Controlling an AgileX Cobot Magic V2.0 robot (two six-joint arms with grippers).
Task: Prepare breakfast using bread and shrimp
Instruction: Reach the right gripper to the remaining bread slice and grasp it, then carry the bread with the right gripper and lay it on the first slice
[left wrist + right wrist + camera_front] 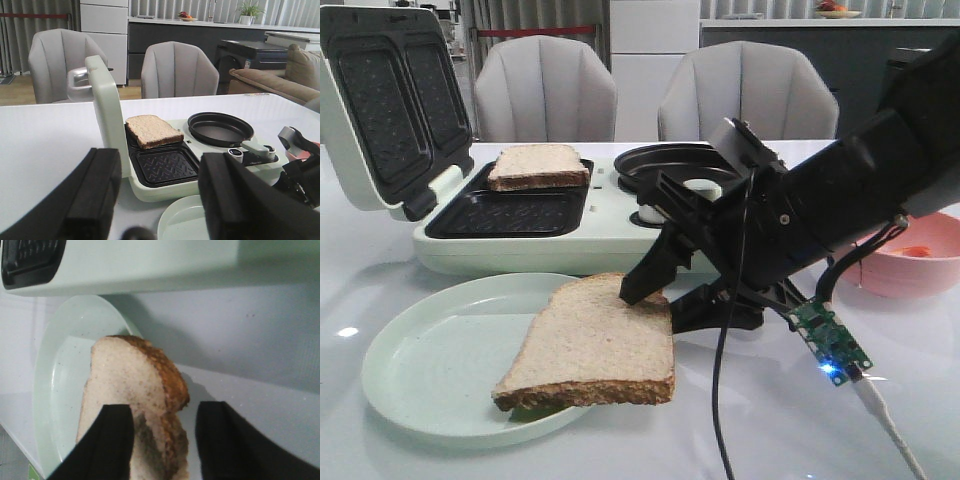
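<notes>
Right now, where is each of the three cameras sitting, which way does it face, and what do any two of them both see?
Front view: faces forward over the table; shows the sandwich maker, plate and right gripper at a bread slice.
Left wrist view: low on the left arm, facing the maker; open left gripper in the foreground.
Right wrist view: looks down on that slice between its fingers.
Shared: front and left wrist both show the slice in the maker.

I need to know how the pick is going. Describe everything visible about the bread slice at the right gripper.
The bread slice is pale, wheat-flecked, with a dark brown crust, roughly square with one rounded end. It lies tilted, its near edge resting on the pale green plate, the far end overhanging the plate's rim. The right gripper straddles that far end, one finger on top, jaws not visibly closed.
</notes>
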